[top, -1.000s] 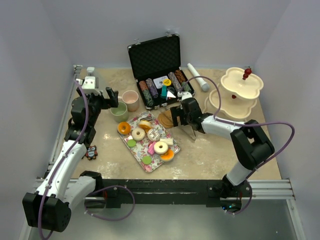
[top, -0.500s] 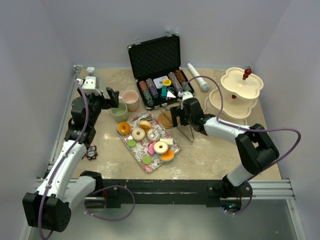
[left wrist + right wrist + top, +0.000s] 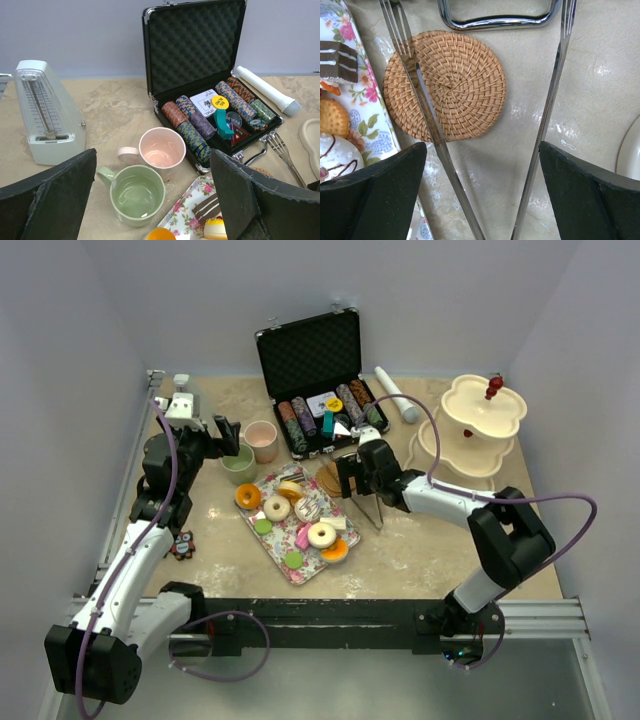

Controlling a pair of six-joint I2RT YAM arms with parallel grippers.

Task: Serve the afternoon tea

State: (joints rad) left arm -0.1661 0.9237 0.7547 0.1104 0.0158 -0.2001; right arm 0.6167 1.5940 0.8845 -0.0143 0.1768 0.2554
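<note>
Toy donuts (image 3: 276, 507), macarons (image 3: 262, 526) and a chocolate cake slice (image 3: 337, 60) lie on the floral tray (image 3: 309, 511). An orange donut (image 3: 247, 496) sits at the tray's left edge. The cream three-tier stand (image 3: 480, 420) stands at the far right. The pink cup (image 3: 161, 149) and green cup (image 3: 137, 194) stand side by side, empty. My left gripper (image 3: 154, 165) hovers open high above the table. My right gripper (image 3: 482, 150) is open above bare table between the two arms of a pair of fork-tipped tongs, just below a woven coaster (image 3: 452, 85).
An open black case of poker chips (image 3: 318, 390) stands at the back, its handle (image 3: 495, 20) near the coaster. A white metronome (image 3: 47, 112) is at the far left, a white cylinder (image 3: 396, 394) beside the case, and a small owl figure (image 3: 182, 545) by the left arm.
My right gripper has shifted slightly left toward the coaster and tray, and its elbow has swung. The tongs have shifted slightly left and toward the front. The left arm and all other objects stay where they were.
</note>
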